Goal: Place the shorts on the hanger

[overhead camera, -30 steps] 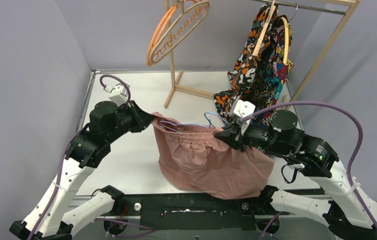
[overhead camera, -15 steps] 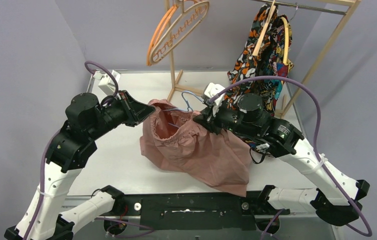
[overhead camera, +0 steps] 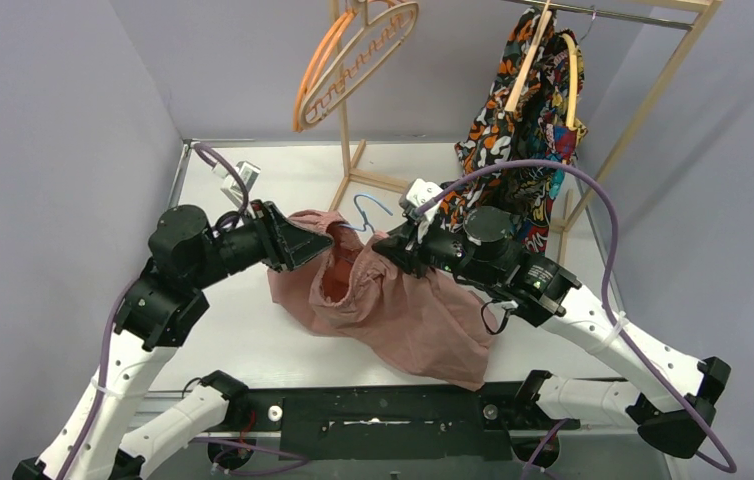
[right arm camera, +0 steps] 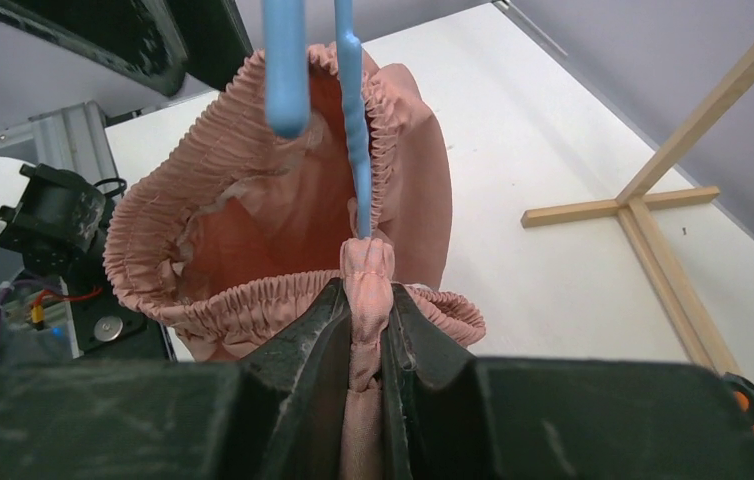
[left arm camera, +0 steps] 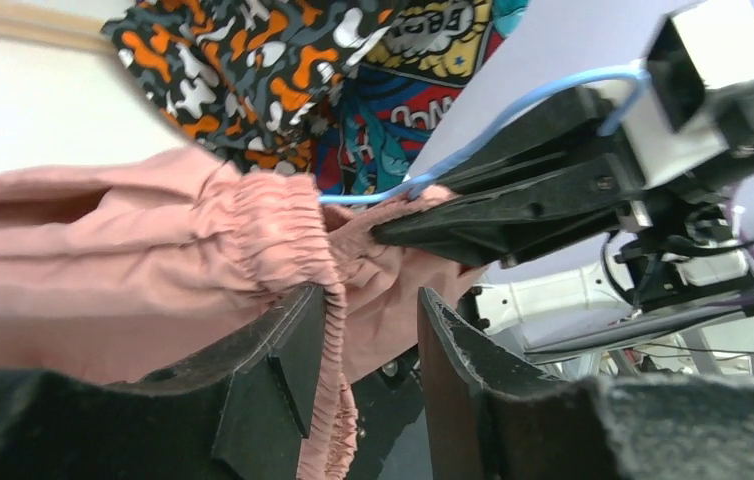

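Shorts point(overhead camera: 393, 310) (waistband gaping upward) trail toward near-right; hanger point(overhead camera: 365, 207) hook points away.

1. The shorts point(overhead camera: 383, 310) are held up over the middle of the tabletop point(overhead camera: 253, 340), between the two arms, with the waistband opening lifted toward the back.
2. The left end effector point(overhead camera: 305, 243) is at the left side of the waistband, the right end effector point(overhead camera: 385, 247) at its right side.
3. The hanger point(overhead camera: 365, 207) sits in the waistband, its hook just behind the shorts.
4. A wooden stand point(overhead camera: 345, 150) is behind the shorts, with hangers point(overhead camera: 353, 55) on top.
5. A patterned garment point(overhead camera: 518, 130) hangs on the rack point(overhead camera: 653, 90) at the back right.
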{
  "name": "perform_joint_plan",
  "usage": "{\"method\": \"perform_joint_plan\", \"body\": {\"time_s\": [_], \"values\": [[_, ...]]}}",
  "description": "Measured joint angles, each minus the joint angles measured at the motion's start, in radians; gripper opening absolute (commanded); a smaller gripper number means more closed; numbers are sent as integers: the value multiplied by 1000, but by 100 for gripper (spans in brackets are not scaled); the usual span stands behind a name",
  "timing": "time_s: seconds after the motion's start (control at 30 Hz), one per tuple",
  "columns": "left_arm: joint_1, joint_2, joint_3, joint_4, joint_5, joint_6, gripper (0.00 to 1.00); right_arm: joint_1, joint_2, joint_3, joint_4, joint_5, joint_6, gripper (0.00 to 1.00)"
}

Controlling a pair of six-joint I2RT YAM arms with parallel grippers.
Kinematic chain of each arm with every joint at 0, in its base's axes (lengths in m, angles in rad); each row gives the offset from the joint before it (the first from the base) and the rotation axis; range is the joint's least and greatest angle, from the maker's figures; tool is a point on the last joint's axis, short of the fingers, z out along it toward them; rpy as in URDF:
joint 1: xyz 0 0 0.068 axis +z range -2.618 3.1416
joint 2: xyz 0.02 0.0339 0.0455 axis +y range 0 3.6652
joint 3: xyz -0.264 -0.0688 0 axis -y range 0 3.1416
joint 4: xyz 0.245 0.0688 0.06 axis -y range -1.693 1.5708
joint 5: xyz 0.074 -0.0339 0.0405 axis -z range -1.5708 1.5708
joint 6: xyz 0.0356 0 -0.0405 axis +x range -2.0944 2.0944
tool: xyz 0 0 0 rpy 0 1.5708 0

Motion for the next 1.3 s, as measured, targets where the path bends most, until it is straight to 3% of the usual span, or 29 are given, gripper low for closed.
{"method": "perform_joint_plan", "body": {"time_s": [0.2,0.4,0.73,1.3], "values": [[0,-82,-6,80,20,82,41,0,-38,-57,42,-61,16,0],[0,-138,-6,130,73,266,43,0,-44,-59,74,-161,17,0],[0,-92,25,31,177,587,46,3,-23,-58,98,-306,18,0],[0,-54,-18,-57,369,779,42,24,30,-14,95,-448,21,0]]}}
